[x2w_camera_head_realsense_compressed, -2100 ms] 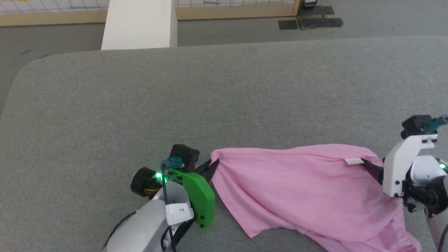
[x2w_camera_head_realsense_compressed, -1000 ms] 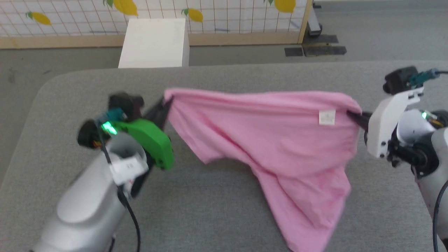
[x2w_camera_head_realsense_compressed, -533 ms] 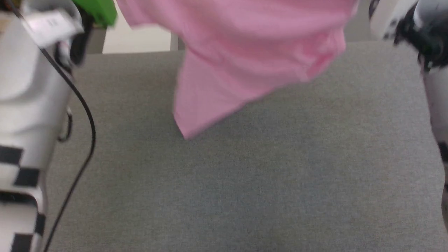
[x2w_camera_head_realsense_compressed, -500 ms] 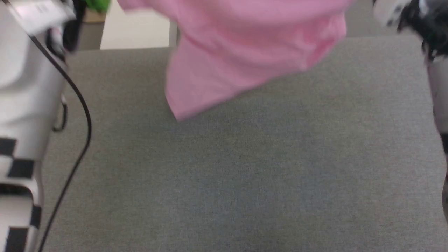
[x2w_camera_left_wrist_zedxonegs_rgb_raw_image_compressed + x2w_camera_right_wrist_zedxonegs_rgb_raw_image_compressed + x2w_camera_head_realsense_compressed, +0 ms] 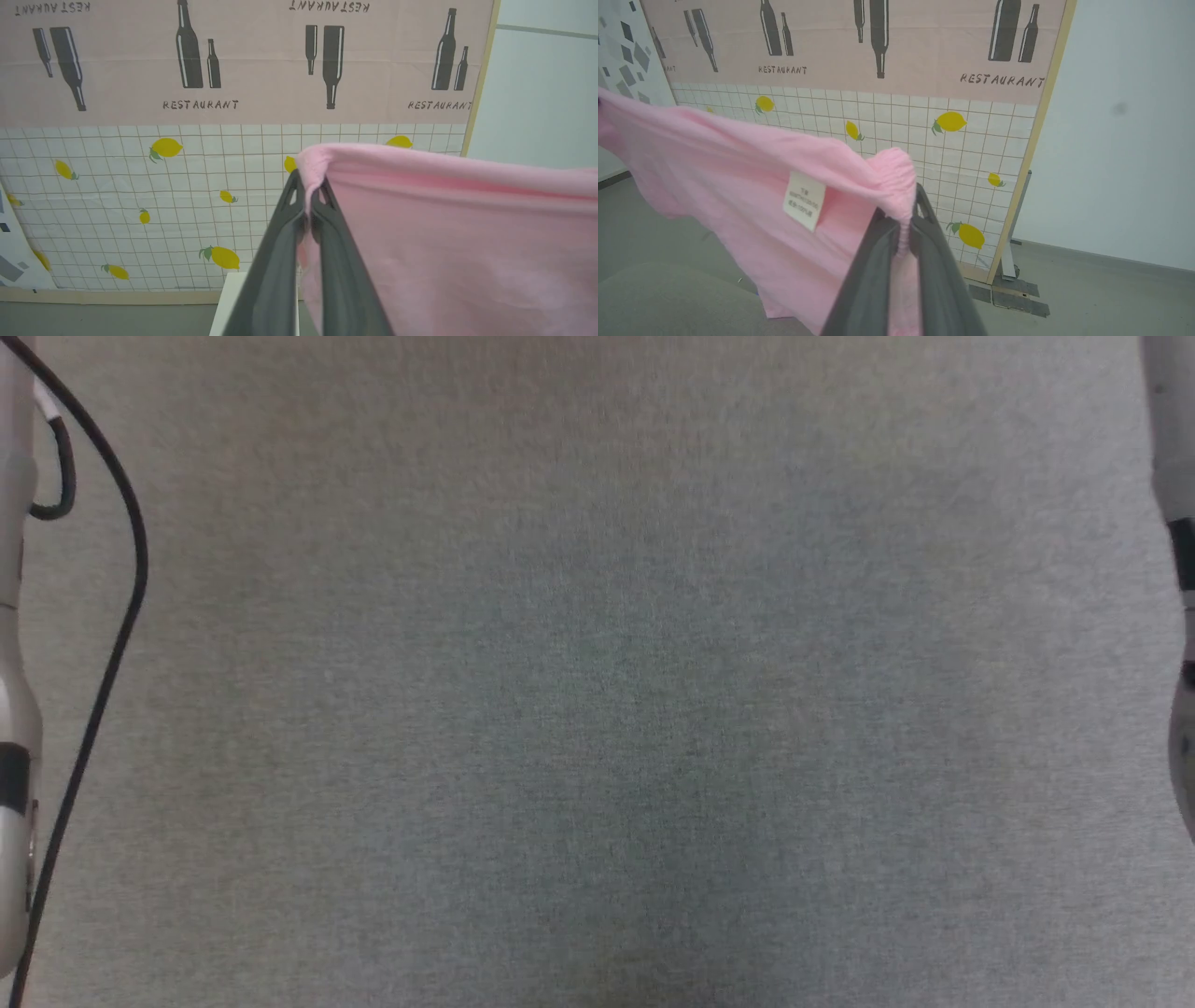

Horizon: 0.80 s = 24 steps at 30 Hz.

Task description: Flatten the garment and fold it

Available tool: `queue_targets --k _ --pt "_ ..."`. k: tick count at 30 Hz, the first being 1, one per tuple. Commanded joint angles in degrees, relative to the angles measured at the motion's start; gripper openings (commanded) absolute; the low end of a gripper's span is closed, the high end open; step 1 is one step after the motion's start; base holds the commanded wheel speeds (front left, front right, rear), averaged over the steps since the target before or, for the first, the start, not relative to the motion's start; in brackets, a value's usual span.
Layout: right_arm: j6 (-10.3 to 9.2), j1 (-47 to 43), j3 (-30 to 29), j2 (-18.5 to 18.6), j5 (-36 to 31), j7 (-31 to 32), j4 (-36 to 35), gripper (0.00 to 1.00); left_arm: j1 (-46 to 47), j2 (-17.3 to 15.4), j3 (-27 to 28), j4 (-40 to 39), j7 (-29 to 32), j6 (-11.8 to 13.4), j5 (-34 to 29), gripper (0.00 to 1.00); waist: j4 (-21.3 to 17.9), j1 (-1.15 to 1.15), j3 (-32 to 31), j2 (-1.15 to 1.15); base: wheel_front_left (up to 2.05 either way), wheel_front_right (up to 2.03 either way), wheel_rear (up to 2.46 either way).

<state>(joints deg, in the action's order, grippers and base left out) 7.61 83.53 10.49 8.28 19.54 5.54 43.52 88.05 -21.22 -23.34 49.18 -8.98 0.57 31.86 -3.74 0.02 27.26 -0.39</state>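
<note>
We hold the garment [image 5: 444, 233] aloft above the tabletop [image 5: 597, 709]; our left gripper [image 5: 307, 196] pinches one top corner, our right gripper [image 5: 901, 219] the gathered edge beside the label [image 5: 804, 200]; it hangs wrinkled, so flattening and folding are both left to do.

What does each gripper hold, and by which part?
Both hold the garment: the left gripper pinches one upper corner, the right gripper the gathered corner near the label.
</note>
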Motion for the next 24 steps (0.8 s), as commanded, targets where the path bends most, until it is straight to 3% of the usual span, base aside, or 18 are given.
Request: queue_targets --k 1,8,14,15,24 --pt "-0.12 0.8 0.7 -0.2 -0.1 -1.3 1.5 0.00 0.5 0.0 0.3 1.3 -1.1 -0.3 0.8 0.00 -0.5 -0.02 4.9 0.39 0.00 0.00 0.00" --pt "-0.12 -1.8 7.2 -0.6 1.8 -4.6 7.5 0.00 -4.4 2.0 1.4 7.0 -4.5 -3.0 3.2 0.00 0.0 -0.02 4.4 0.39 0.00 0.00 0.00" --pt "-0.12 -11.5 14.5 1.1 6.0 -8.4 7.1 0.00 -16.6 2.7 2.2 7.4 -5.9 -4.8 4.0 0.00 0.7 -0.02 -1.3 0.39 0.00 0.00 0.00" --pt "-0.12 -18.5 17.6 2.7 8.4 -10.6 4.7 0.00 -25.3 2.6 5.0 2.4 -6.0 -4.8 4.1 0.00 1.3 -0.02 -4.9 0.39 0.00 0.00 0.00" --pt "-0.12 -41.4 20.6 7.4 12.7 -13.6 -6.4 0.00 -55.8 3.0 10.3 -17.1 -6.0 -2.2 0.8 0.00 1.7 -0.02 -14.6 0.39 0.00 0.00 0.00"
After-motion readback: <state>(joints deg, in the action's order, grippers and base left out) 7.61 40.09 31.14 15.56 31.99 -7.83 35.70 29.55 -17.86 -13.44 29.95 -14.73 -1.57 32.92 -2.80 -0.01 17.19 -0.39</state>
